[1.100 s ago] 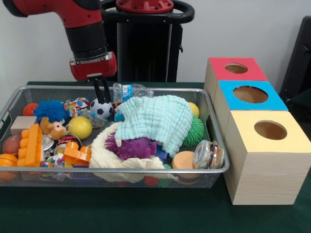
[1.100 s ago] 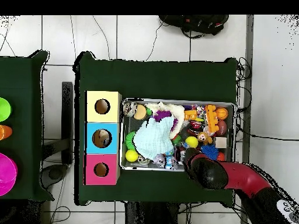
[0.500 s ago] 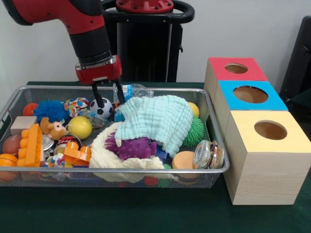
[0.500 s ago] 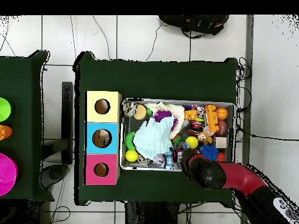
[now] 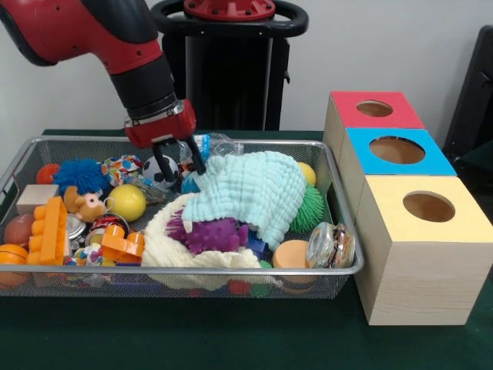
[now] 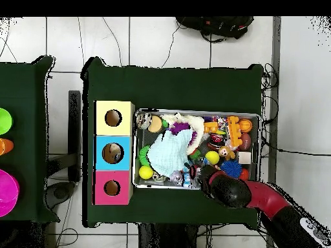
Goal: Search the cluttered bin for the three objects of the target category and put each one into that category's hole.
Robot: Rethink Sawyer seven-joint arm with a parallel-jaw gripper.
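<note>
The bench (image 5: 231, 339), under its dark green cloth, carries a wire mesh bin (image 5: 343, 231) and, at its 3 o'clock side in the front view, a row of three wooden boxes with holes: red-topped (image 5: 347, 112), blue-topped (image 5: 431, 158) and yellow-topped (image 5: 385, 208). The bin looks as full as ever, so I judge the sorting barely begun; the pictures do not say which category is wanted, though something may lie inside the blue box's hole in the overhead view (too small to tell).

A pale green cloth (image 5: 254, 189) covers the bin's middle, over a cream knitted piece (image 5: 166, 247) and a spiky purple toy (image 5: 212, 231). At the bin's 9 o'clock end sit an orange block toy (image 5: 51, 231), a yellow ball (image 5: 127, 202) and a fuzzy blue ball (image 5: 81, 175).

The pincer (image 5: 179, 163) hangs released, fingers spread and empty, beside the small soccer ball (image 5: 158, 168) at the bin's 12 o'clock rim. Likely that ball is the first pick; all three placements seem left to do.
</note>
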